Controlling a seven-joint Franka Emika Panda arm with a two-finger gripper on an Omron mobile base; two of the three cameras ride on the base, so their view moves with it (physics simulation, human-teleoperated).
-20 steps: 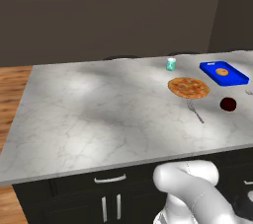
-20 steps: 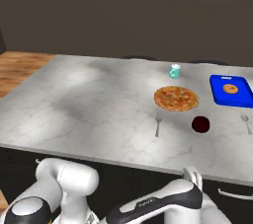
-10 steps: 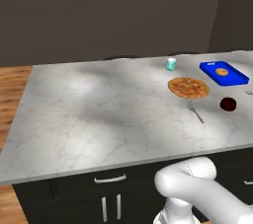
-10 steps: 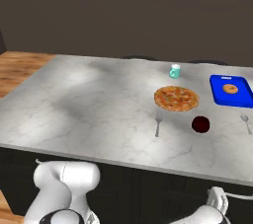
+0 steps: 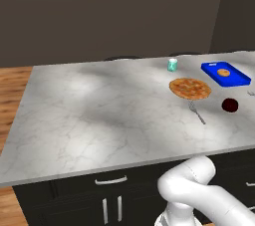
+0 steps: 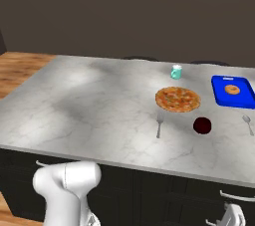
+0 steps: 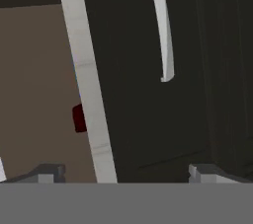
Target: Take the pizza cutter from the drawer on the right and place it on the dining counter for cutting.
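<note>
Facing black cabinet front (image 7: 143,94) in hand view, gripper (image 7: 123,171) spread to full width, fingertips (image 7: 47,172) wide apart, nothing between them. Silver drawer handle (image 7: 164,33) ahead on that front; marble edge strip beside it. Pizza cutter not visible, drawer shut. Dining counter (image 5: 99,115) above: fork (image 5: 197,113), dark red round fruit, pizza (image 5: 190,88). Farther back: teal cup (image 5: 172,64), blue tray (image 5: 225,74) holding a round pastry.
</note>
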